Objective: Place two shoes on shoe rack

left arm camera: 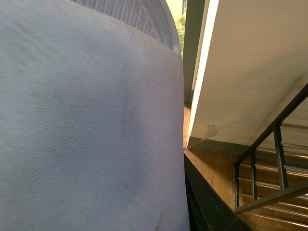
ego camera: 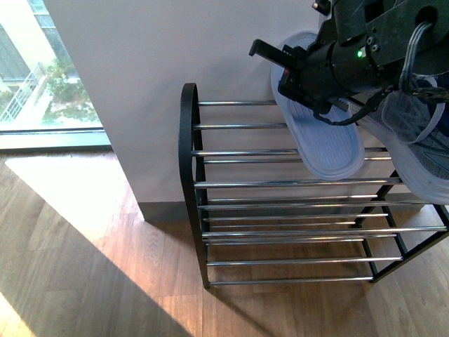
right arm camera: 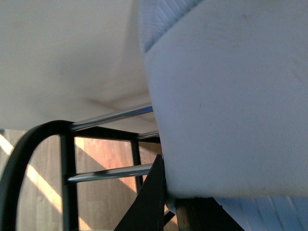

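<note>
Setting pale blue slides on the rack [ego camera: 188, 140], top tier: step in hand, judged.

- Left gripper [ego camera: 280, 67]: pinching the first slide [ego camera: 326, 144], held sole-outward above the top bars, near the rack's right end.
- Right gripper [right arm camera: 166, 197]: seemingly pinching the second slide [ego camera: 421, 161], held tilted at mid-span.
- Handling: turn each sole flat, bridge the front and back bars, and seat it before letting go.

White wall [ego camera: 140, 84], sunlit wooden floor [ego camera: 84, 267], window [ego camera: 35, 77].
</note>
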Robot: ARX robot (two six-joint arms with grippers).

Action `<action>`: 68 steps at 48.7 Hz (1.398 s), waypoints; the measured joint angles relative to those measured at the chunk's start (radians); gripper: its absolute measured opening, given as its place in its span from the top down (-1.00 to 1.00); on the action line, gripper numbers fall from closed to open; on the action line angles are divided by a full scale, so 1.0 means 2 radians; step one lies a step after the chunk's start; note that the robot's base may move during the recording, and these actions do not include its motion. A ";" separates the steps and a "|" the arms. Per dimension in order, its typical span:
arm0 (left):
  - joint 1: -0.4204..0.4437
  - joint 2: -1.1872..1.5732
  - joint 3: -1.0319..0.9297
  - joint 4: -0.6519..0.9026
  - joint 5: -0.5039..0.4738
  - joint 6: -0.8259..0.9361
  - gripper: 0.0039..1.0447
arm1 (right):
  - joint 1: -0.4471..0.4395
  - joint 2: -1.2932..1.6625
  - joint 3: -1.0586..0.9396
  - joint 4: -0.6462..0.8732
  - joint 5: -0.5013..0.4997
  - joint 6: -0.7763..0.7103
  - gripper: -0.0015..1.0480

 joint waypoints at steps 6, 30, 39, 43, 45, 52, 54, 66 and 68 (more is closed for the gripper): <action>0.000 0.000 0.000 0.000 0.000 0.000 0.97 | -0.011 0.032 0.021 0.002 0.029 -0.013 0.97; 0.000 0.000 0.000 0.000 0.000 0.000 0.97 | -0.048 0.010 0.009 -0.031 -0.047 0.006 0.97; 0.000 0.000 0.000 0.000 0.000 0.000 0.97 | -0.047 -0.049 -0.045 -0.024 -0.066 0.047 0.97; 0.000 0.000 0.000 0.000 0.000 0.000 0.97 | -0.040 -0.069 -0.062 -0.022 -0.075 0.071 0.97; 0.000 0.000 0.000 0.000 0.000 0.000 0.97 | -0.034 -0.072 -0.066 -0.022 -0.080 0.080 0.97; 0.000 0.000 0.000 0.000 0.000 0.000 0.97 | -0.017 -0.066 -0.068 -0.019 -0.074 0.100 0.97; 0.000 0.000 0.000 0.000 0.000 0.000 0.97 | -0.012 -0.058 -0.062 -0.024 -0.073 0.104 0.97; 0.000 0.000 0.000 0.000 0.000 0.000 0.97 | -0.024 -0.020 -0.045 -0.030 -0.054 0.103 0.97; 0.000 0.000 0.000 0.000 0.000 0.000 0.97 | -0.033 -0.018 -0.043 -0.031 -0.054 0.103 0.97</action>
